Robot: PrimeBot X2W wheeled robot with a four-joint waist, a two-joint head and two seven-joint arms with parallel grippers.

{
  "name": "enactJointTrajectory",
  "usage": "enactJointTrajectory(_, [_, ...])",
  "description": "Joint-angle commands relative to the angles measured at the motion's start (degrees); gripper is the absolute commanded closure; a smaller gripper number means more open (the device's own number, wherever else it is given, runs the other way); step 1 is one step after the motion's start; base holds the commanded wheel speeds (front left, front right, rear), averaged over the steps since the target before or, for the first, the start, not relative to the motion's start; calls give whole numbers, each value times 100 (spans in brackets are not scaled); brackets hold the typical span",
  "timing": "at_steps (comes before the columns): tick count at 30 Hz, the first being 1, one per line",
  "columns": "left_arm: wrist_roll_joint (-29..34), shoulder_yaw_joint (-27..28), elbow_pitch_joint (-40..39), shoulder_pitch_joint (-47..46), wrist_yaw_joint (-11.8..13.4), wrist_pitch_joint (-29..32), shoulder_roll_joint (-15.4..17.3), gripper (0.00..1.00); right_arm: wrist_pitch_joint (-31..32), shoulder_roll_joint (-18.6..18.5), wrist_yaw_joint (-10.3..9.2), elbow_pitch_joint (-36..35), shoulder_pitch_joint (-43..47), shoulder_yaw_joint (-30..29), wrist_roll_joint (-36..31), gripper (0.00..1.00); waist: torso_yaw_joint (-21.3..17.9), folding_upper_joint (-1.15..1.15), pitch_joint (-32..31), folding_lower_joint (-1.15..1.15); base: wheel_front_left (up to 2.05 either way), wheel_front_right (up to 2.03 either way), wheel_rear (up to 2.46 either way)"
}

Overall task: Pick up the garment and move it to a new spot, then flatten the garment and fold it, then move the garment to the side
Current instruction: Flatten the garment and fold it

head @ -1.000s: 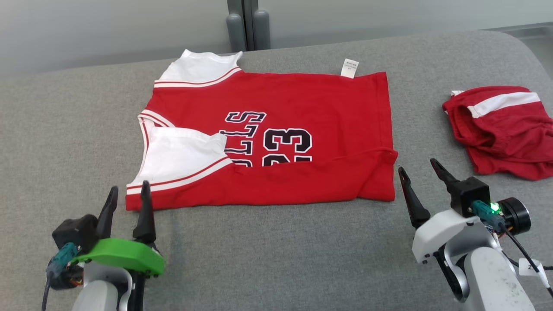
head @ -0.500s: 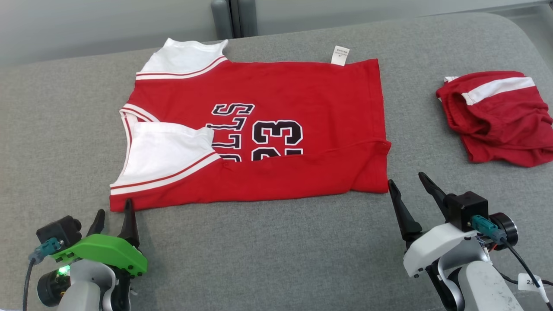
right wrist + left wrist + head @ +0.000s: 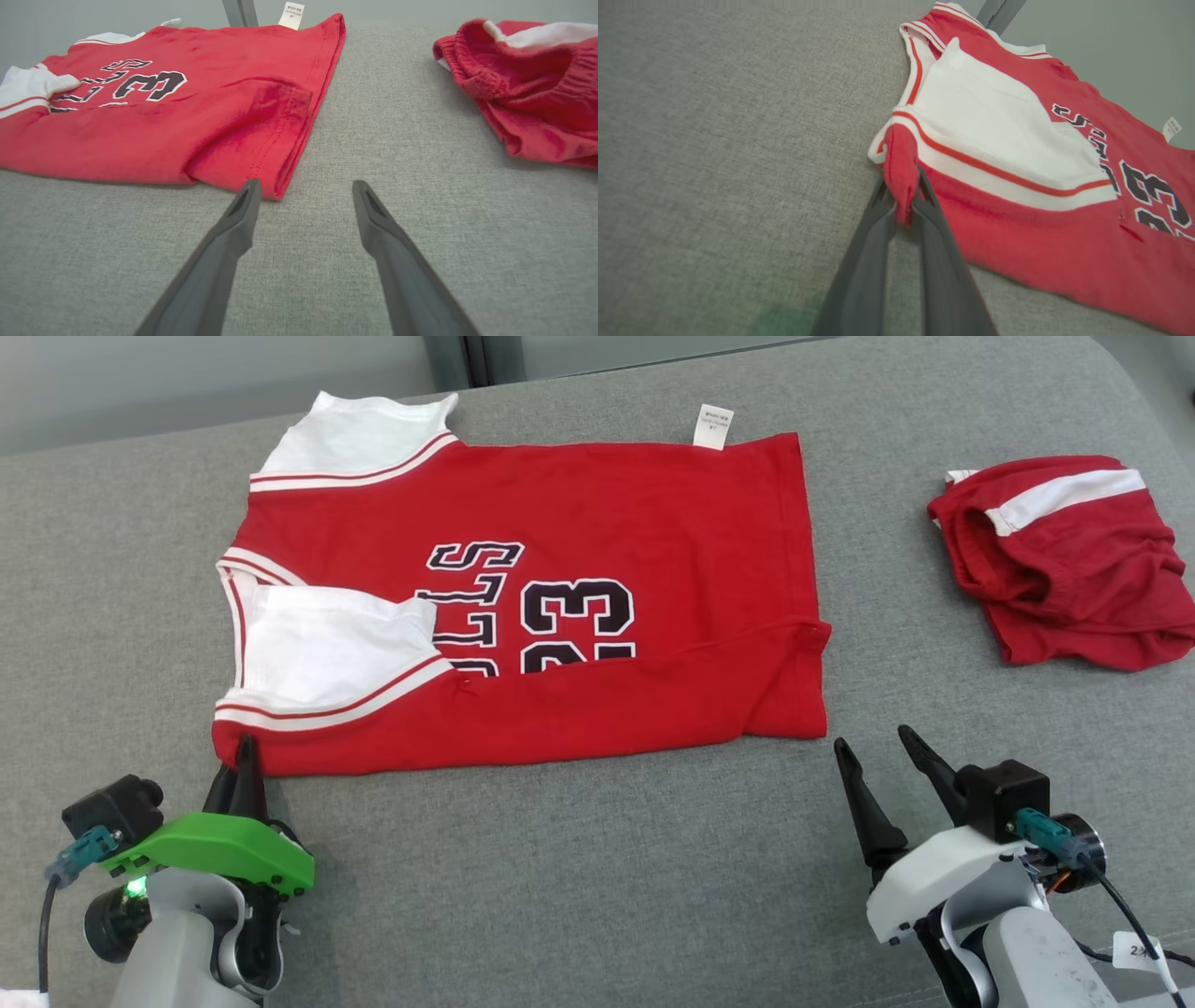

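Left gripper [image 3: 901,198]: pinched shut on the near left corner of the jersey [image 3: 523,616], small red bunch of cloth clamped in it. Right gripper [image 3: 306,183]: spread wide, nothing in it, just short of the near right hem corner, one tip almost at the fabric edge.

Jersey location: flat on the grey cushion [image 3: 597,877], centre to left of the head view, well apart from the red shorts [image 3: 1064,560] at the far right.

Orientation: long axis left-right across the robot. Neck and white sleeves toward the robot's left, hem toward the right, care label [image 3: 712,427] sticking out at the far right corner. Near long edge already folded up over the lower part of the "23", near sleeve [image 3: 327,653] tucked in on top.

Risks from here:
- Lifting or pulling with the left alone: one-corner drag, skewed cloth, fold pulled open. Cause: right gripper not yet on fabric.
- Thin left pinch: only a small tuck held, likely slip under load. Cannot tell from the left wrist view whether both layers or only the top one caught.
- Right closing from the present spot: possible miss or top-layer-only grab, tips beside the corner rather than around it. Needs a short advance first.
- Uneven heights on lift: sagging middle, sleeve sliding out of the fold.
- Sideways move toward the right: possible landing on or snagging the shorts. Safer with a gap left.
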Motion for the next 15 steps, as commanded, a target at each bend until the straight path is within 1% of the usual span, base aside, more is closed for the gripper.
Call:
enactJointTrajectory(1, [-13,-50,-73,-83,-30,-82,49,100,-76,-16,-10,89,-45,-3,102,0,35,0,-7,0,0,0,0])
enactJointTrajectory(11, [-29,-331,-577,41,-40,-322,90,100,-470,-17,-10,961,-607,199,553,0,210,0,15,0,0,0,0])
enactJointTrajectory(15, [-32,-429,-746,82,-42,-340,76,100,-527,-17,-10,1567,-883,276,593,0,296,0,31,0,0,0,0])
